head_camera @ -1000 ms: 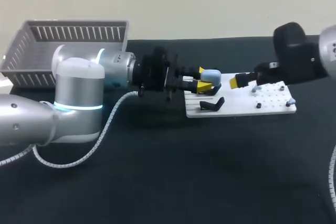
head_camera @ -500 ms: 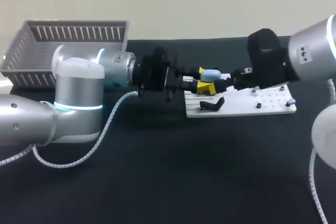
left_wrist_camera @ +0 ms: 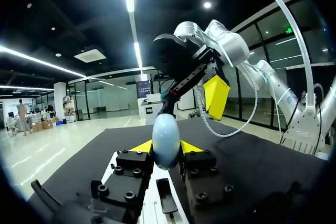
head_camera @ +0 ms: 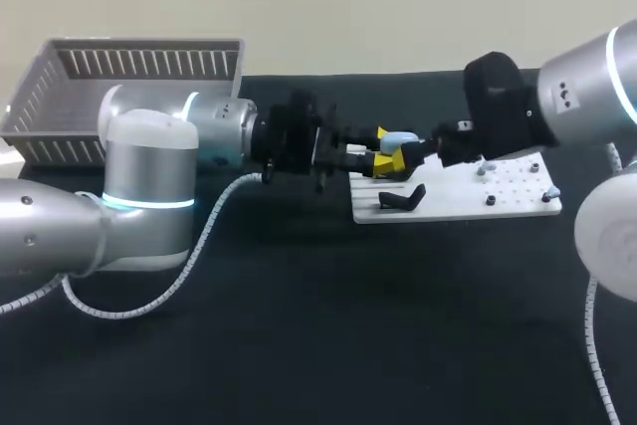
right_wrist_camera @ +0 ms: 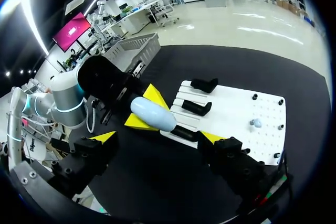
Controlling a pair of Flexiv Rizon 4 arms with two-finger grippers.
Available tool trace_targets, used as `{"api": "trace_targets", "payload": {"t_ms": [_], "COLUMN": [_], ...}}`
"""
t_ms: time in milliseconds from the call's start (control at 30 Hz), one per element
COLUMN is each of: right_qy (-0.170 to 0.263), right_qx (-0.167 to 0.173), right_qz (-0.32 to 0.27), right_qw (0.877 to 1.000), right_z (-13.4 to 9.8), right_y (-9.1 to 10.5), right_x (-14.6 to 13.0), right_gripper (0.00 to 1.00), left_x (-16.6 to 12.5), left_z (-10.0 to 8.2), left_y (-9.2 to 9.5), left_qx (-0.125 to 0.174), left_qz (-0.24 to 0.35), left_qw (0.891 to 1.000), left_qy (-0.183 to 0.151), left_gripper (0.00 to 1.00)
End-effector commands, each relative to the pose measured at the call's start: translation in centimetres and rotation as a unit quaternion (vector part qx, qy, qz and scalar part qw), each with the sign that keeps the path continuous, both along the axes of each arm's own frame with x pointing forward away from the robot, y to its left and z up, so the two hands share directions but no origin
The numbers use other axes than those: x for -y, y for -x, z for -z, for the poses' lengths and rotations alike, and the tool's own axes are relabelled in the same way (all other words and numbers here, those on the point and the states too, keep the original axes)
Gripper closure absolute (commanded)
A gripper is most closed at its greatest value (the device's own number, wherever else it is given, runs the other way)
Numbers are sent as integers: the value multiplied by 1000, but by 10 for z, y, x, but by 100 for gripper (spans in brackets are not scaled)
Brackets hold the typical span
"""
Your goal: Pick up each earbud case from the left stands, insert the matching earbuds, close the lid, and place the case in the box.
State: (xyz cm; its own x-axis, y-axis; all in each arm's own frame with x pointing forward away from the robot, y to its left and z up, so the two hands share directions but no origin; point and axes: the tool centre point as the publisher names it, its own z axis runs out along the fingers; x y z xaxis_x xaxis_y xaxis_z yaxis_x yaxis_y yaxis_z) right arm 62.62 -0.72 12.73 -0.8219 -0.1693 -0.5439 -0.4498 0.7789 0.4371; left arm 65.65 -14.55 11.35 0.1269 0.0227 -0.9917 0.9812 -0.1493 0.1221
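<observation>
My left gripper (left_wrist_camera: 166, 147) is clamped on the pale blue earbud case (right_wrist_camera: 153, 114), held over the 9 o'clock end of the white board (head_camera: 518, 196), long axis on the 9-to-3 line, free end toward 3, where my right gripper (right_wrist_camera: 158, 137) stands spread wide just beside it; black table (head_camera: 348, 325) stretches toward 6, the basket (head_camera: 139, 62) sits at 10.

Pale-blue oval earbud case (left_wrist_camera: 166, 140), clamped in left hand (left_wrist_camera: 166, 147), above white stand board (head_camera: 518, 201)
</observation>
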Motion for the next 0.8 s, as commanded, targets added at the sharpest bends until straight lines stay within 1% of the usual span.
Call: {"api": "trace_targets", "payload": {"t_ms": [33, 100, 400, 800], "right_qy": [-12, -20, -20, -13], "right_qx": [-4, -8, -13, -13], "right_qz": [-5, -1, 8, 16], "right_qw": [1000, 1000, 1000, 1000], "right_z": [5, 6, 9, 13], "right_y": [-7, -10, -17, -23], "right_x": [1, 3, 9, 10], "right_gripper": [0, 0, 0, 0], "left_x": [0, 0, 0, 0], "left_z": [0, 0, 0, 0], "left_y": [2, 2, 2, 2], "left_qx": [1, 1, 1, 1], "left_qz": [-3, -3, -3, -3], "left_qw": [1000, 1000, 1000, 1000], "left_qy": [1, 1, 1, 1], "left_gripper": [100, 100, 100, 100]}}
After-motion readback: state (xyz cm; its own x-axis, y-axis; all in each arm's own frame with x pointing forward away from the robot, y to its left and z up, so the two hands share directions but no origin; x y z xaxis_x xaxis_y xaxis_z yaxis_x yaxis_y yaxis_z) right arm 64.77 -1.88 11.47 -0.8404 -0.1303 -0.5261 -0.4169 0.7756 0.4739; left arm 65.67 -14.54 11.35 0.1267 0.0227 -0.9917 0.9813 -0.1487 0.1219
